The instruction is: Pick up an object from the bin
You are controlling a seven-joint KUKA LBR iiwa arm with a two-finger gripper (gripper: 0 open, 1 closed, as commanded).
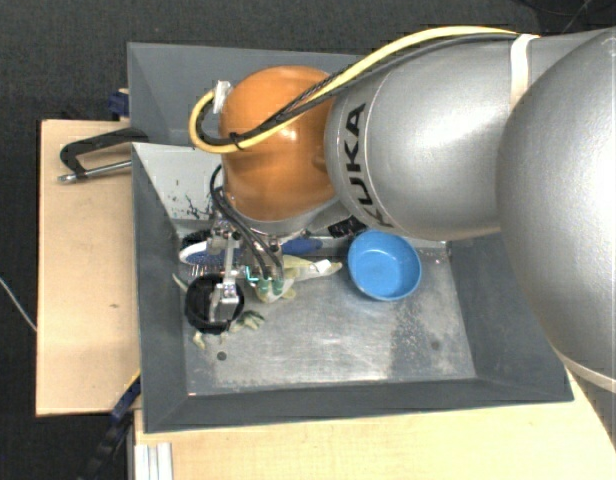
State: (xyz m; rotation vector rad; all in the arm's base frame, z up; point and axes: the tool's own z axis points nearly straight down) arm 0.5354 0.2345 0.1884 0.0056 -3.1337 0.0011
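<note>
My gripper [231, 286] reaches down into the left part of the bin, its metal fingers hanging below the orange cover. Its fingertips sit right at a black round thing [203, 303] near the bin's left wall. A small pale scrap [250, 320] lies just below that black thing. A green and white thing [288, 273] lies just right of the fingers. A blue and white thing [196, 251] lies just above the black one. Whether anything is between the fingers I cannot make out.
A blue bowl [384, 265] stands upright in the middle of the bin, right of the gripper. The big silver arm and its orange cover hang over the bin's back and right side. Bare bin floor lies toward the front.
</note>
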